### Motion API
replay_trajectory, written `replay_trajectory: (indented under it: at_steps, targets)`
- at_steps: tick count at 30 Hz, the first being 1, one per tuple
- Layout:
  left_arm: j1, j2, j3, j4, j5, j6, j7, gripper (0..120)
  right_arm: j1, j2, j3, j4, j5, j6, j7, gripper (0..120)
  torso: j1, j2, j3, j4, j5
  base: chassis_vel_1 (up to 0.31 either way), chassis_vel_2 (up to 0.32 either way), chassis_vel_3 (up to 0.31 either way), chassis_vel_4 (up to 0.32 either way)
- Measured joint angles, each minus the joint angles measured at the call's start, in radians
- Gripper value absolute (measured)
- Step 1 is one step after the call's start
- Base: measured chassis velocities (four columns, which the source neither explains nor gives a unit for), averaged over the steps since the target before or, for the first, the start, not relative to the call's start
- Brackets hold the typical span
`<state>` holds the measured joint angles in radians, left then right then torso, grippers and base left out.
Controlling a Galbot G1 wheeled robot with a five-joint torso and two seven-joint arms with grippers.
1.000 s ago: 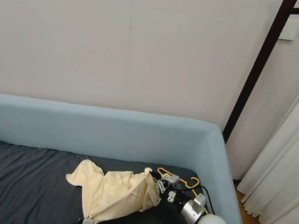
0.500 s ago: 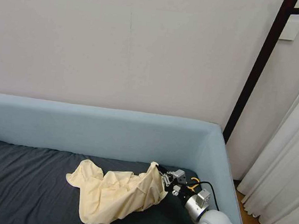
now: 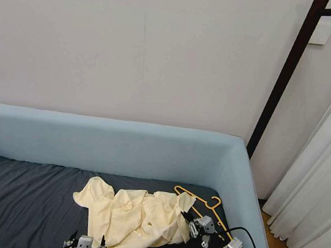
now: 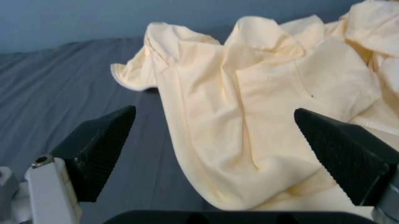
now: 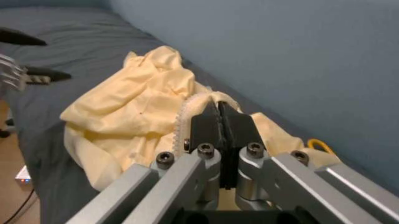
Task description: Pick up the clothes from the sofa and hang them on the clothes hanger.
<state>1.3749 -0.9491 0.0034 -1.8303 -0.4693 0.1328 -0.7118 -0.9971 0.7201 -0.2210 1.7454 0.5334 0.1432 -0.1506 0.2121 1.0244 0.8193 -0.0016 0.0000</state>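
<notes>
A pale yellow garment (image 3: 137, 222) lies crumpled on the dark grey seat (image 3: 21, 198) of a light blue sofa (image 3: 150, 152), towards the robot's right end of it. Its long axis runs roughly side to side across the seat. One bunched lobe points to the left and rear, and the other end reaches the right gripper (image 3: 197, 225).

An orange hanger (image 3: 193, 197) lies flat just beyond the garment's right edge. It slants from the rear towards the front right, beside the sofa's right arm.

The right wrist view shows what the head view cannot. The right gripper (image 5: 219, 109) has its black fingers (image 5: 206, 126) pressed together, pinching a fold of the garment (image 5: 124, 107) at a pale ribbed trim. A loop of the hanger (image 5: 318, 144) peeks out behind the cloth, and the left gripper (image 5: 18, 74) sits farther off over the seat.

The left gripper (image 3: 84, 247) is low at the front of the seat, just before the garment's near edge. In the left wrist view its fingers (image 4: 100, 144) are spread wide and hold nothing. The cloth (image 4: 249, 116) lies ahead between them, its folds running away from the camera.
</notes>
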Motion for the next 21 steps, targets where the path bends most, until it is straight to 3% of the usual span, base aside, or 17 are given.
replay_trajectory:
  at_steps: [2, 13, 21]
  targets:
    - [-0.019, -0.018, 0.01, 0.044, 0.001, -0.006, 0.036, 100, 0.028, 0.005, -0.025, -0.006, 0.01, 0.003, -0.011, 0, 0.0, 0.0, 0.0, 0.0008, -0.0001, 0.0, 0.0, 0.0, 0.0]
    - [-0.133, -0.059, 0.093, 0.245, 0.1, -0.093, 0.232, 100, 0.039, 0.023, -0.06, -0.022, 0.023, 0.014, -0.016, 0, 0.0, 0.0, 0.0, 0.0002, -0.0001, 0.0, 0.0, 0.0, 0.0]
    - [-0.236, -0.108, 0.147, 0.357, 0.101, -0.13, 0.297, 99, 0.034, 0.033, -0.054, -0.022, 0.024, 0.016, -0.015, 0, 0.0, 0.0, 0.0, -0.0001, -0.0001, 0.0, 0.0, 0.0, 0.0]
